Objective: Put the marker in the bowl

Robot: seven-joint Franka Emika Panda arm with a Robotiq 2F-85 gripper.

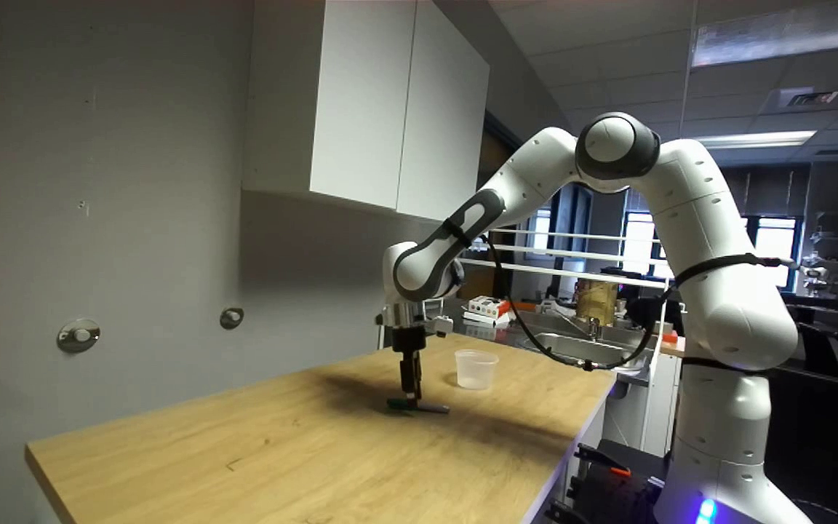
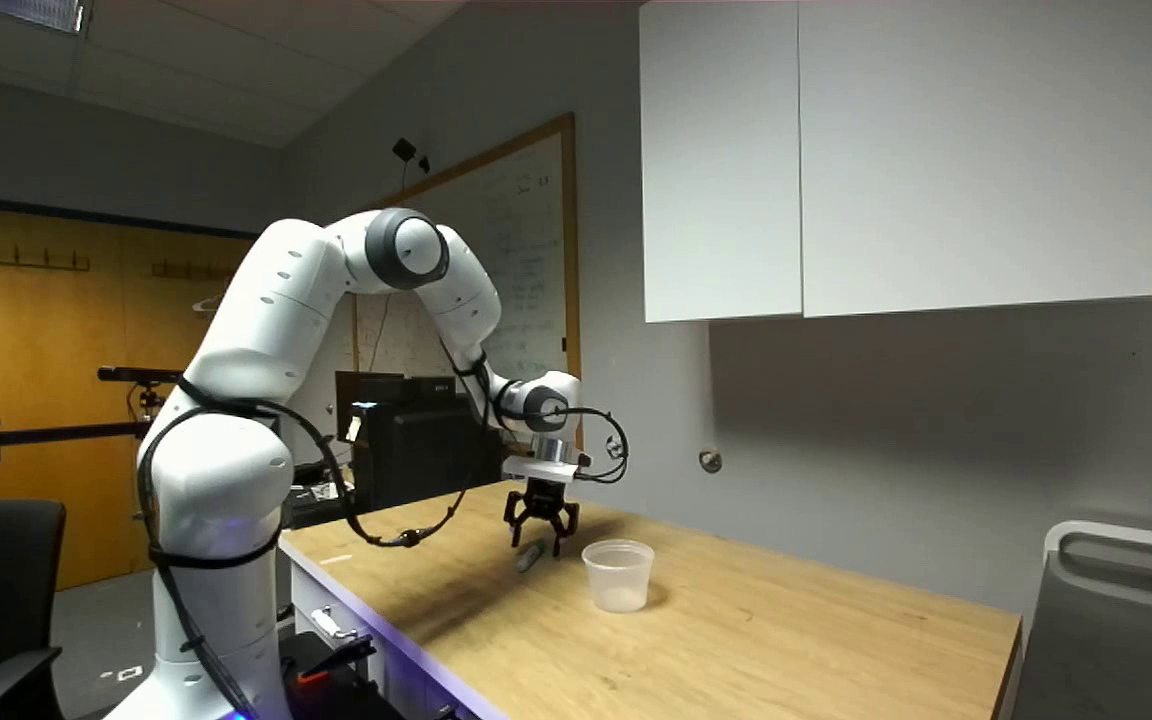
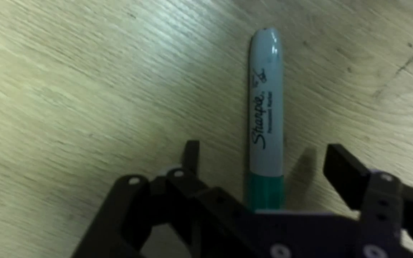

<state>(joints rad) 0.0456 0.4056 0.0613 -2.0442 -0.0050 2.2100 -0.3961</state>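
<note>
The marker lies flat on the wooden table, grey with a green cap. It shows in both exterior views (image 1: 433, 408) (image 2: 530, 557) and fills the middle of the wrist view (image 3: 266, 118). My gripper (image 1: 412, 397) points straight down over it. In an exterior view the gripper (image 2: 536, 548) has its fingers spread. In the wrist view the gripper (image 3: 263, 159) is open, one finger on each side of the marker, with gaps on both sides. The cap's end is hidden behind the gripper body. The translucent bowl (image 1: 476, 370) (image 2: 619, 577) stands upright beside the gripper, outside the wrist view.
The wooden table (image 1: 266, 458) runs along a grey wall. White cabinets (image 1: 368, 102) hang above it. A sink (image 1: 579, 349) and a small box (image 1: 488, 307) are beyond the table's end. A dark monitor (image 2: 426, 450) stands behind the arm.
</note>
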